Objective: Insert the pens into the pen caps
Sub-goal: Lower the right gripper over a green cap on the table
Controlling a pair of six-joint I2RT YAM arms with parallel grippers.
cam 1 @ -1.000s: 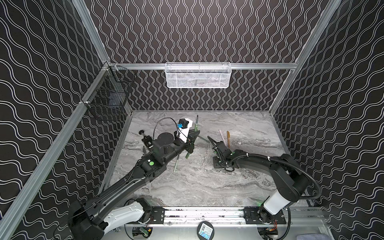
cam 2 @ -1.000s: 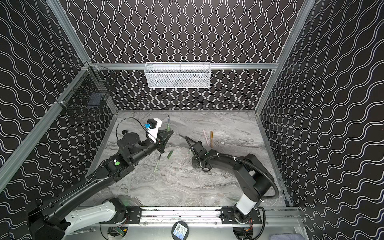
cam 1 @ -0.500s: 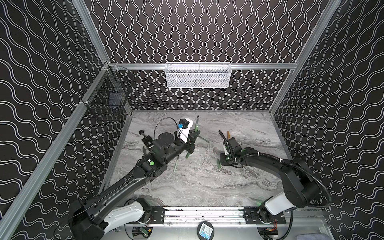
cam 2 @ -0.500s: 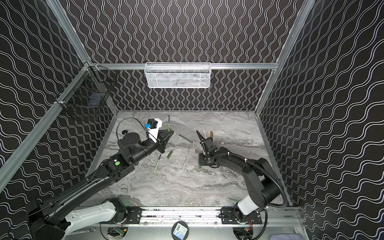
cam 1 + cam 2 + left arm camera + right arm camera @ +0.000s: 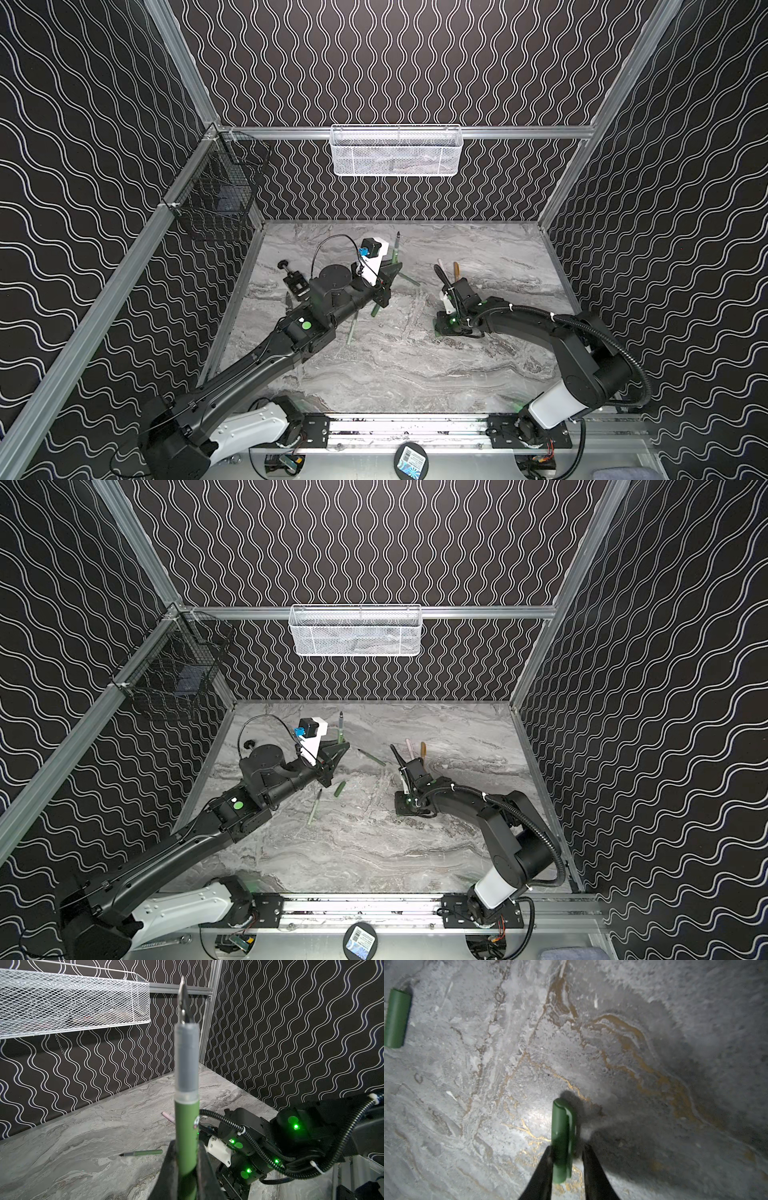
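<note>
My left gripper (image 5: pixel 187 1147) (image 5: pixel 392 268) is shut on a green pen (image 5: pixel 187 1115) (image 5: pixel 397 249). The pen stands up out of the jaws with its grey neck and dark tip uppermost. My right gripper (image 5: pixel 568 1147) (image 5: pixel 442 329) points down at the table and is part open around a dark green pen cap (image 5: pixel 562 1138). In both top views that cap is hidden under the wrist. A second dark green cap (image 5: pixel 396 1018) (image 5: pixel 376 309) (image 5: pixel 339 789) lies loose between the arms. Also on the table are a thin green pen (image 5: pixel 410 279) (image 5: pixel 143 1153), a pale green pen (image 5: pixel 352 330), a pink pen (image 5: pixel 441 266) and a gold pen (image 5: pixel 456 270).
A white mesh basket (image 5: pixel 395 151) hangs on the back rail, and a black wire basket (image 5: pixel 216 199) hangs on the left rail. A small black clamp (image 5: pixel 295 282) sits beside my left arm. Patterned walls close in the marble table (image 5: pixel 415 374) on three sides.
My right wrist has shifted a little to the right and tipped down over the dark green cap, and its jaws have narrowed round it. The left arm and its pen have not moved.
</note>
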